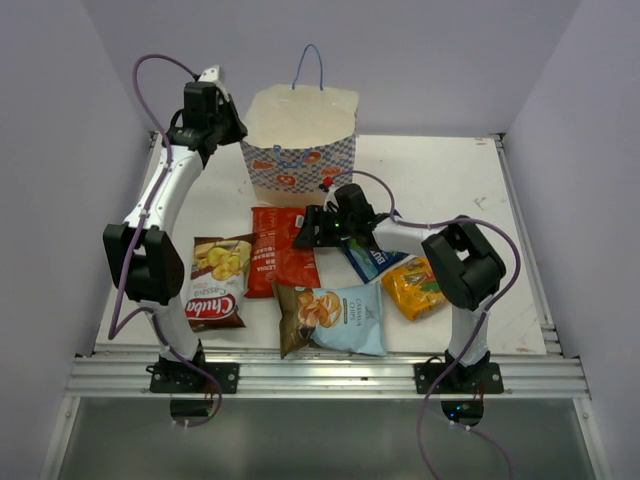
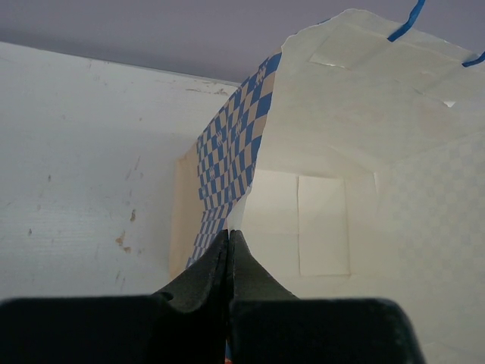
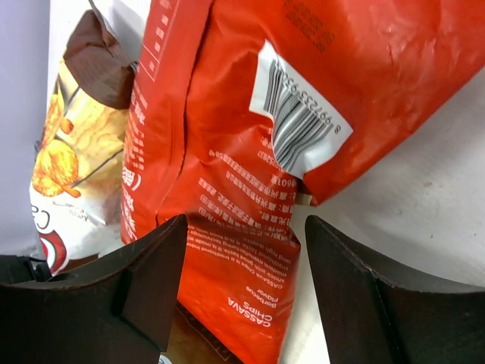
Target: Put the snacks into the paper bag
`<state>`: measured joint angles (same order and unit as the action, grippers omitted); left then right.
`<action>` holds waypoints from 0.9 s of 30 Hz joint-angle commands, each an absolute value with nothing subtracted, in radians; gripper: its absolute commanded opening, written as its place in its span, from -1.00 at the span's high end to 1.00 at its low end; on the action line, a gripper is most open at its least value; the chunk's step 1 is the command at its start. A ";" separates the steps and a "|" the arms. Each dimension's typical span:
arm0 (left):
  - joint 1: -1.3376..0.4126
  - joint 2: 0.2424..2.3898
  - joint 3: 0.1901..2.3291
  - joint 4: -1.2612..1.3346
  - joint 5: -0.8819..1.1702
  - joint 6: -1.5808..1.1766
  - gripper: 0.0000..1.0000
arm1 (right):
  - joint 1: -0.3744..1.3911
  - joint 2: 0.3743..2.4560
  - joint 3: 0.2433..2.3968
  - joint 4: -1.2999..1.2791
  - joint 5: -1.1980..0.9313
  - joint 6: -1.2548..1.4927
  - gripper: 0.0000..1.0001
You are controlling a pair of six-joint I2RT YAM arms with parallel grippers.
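While right tool (image 3: 244,227) straddles red chip bag (image 3: 220,152), jaws apart

At the far side of the table (image 1: 450,170), upright: paper bag (image 1: 300,150). Just before it, flat: long packet (image 1: 278,262). Left of that: Chulo bag (image 1: 218,282). Nearest the arms: wide packet (image 1: 335,318). Right: inner small packet (image 1: 368,264), then outer small packet (image 1: 415,288).
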<state>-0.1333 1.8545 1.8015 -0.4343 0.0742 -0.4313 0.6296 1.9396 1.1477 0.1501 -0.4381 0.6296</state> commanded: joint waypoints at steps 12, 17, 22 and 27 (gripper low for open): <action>-0.135 1.819 1.792 -0.445 0.094 -0.446 1.00 | 0.641 2.046 1.215 0.114 -0.446 0.630 0.12; -0.135 1.810 1.781 -0.442 0.104 -0.449 1.00 | 0.641 1.987 1.198 0.048 -0.419 0.574 1.00; -0.135 1.799 1.764 -0.442 0.106 -0.449 1.00 | 0.641 1.751 1.261 -0.235 -0.249 0.421 1.00; -0.135 1.783 1.750 -0.451 0.110 -0.449 1.00 | 0.641 1.576 1.423 -0.526 -0.109 0.318 1.00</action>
